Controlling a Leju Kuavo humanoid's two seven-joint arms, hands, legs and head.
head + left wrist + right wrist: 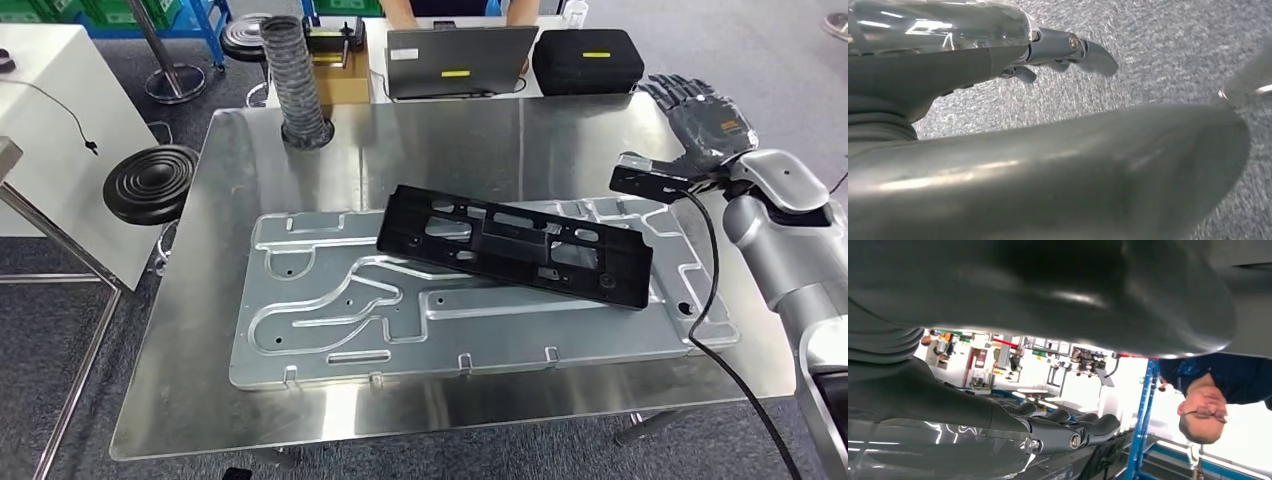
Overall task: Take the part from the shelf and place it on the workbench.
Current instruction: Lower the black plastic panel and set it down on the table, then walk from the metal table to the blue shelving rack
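Note:
A long black plastic part [515,243] with several cut-outs lies flat across the silver metal plate [330,330] on the shiny workbench [200,400]. My right hand [700,115] is raised over the bench's far right corner, well clear of the part, its dark fingers spread and holding nothing. The right wrist view looks past that hand's dark fingers [1068,432] into the room. In the left wrist view, my left hand [1058,52] hangs over grey speckled floor [1168,45], fingers loosely extended with nothing in them.
A ribbed grey hose [296,80] stands at the bench's far left corner. Behind the bench a person sits at a laptop [460,60] beside a black case [587,60]. Black round stools [150,183] and a white cabinet [70,130] stand to the left.

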